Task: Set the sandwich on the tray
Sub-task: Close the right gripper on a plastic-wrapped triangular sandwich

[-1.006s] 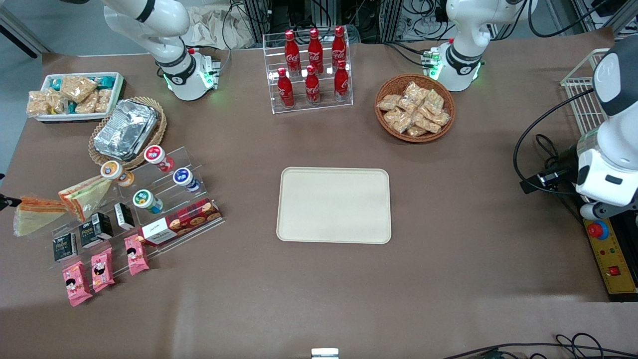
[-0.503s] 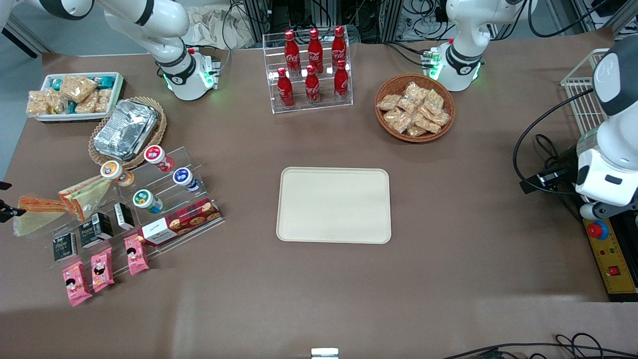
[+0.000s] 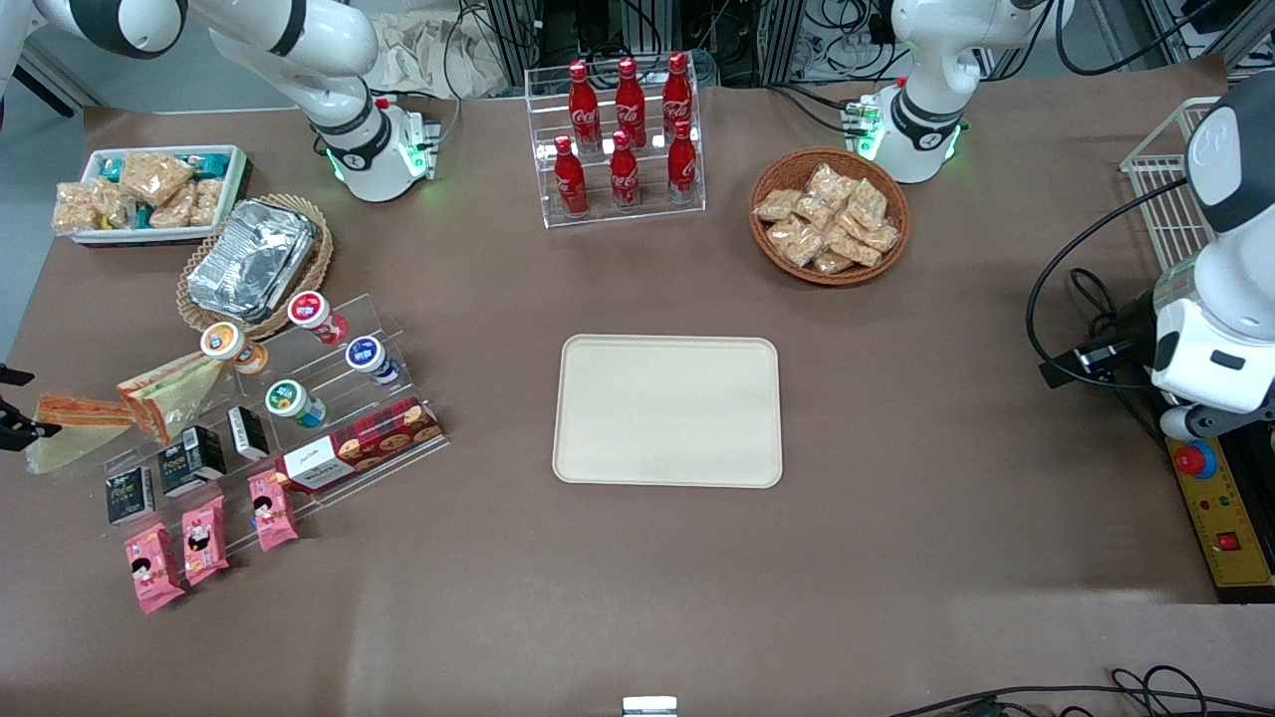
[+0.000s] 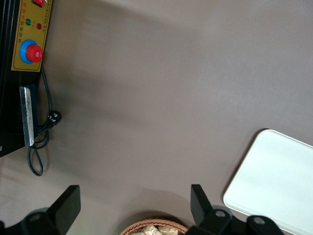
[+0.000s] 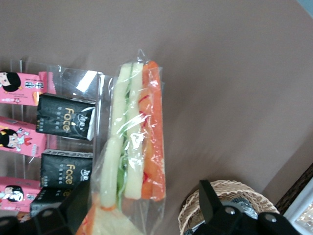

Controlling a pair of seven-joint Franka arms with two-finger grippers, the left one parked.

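The sandwich [image 3: 78, 426] is a clear-wrapped wedge standing on edge, cut side up, on the table at the working arm's end, far from the cream tray [image 3: 667, 410] in the middle. My gripper [image 3: 14, 402] hovers at the sandwich's wide end. In the right wrist view the sandwich [image 5: 134, 147] shows pale bread, green and orange filling. The gripper [image 5: 142, 188] is open, with its two black fingers [image 5: 211, 201] standing either side of the wedge and apart from it. The tray's corner [image 4: 279, 188] also shows in the left wrist view.
A second wrapped sandwich [image 3: 169, 388] leans beside the first, against a clear stepped stand [image 3: 329, 398] holding yogurt cups, black boxes [image 5: 66, 122] and pink packets [image 3: 204, 538]. A wicker basket with a foil container [image 3: 254, 261] and a white snack bin [image 3: 149, 194] lie farther from the camera.
The gripper has shifted slightly at the sandwich's wide end; two fingertips now show, one on each side of it. More of the arm shows above. The sandwich has hardly moved.
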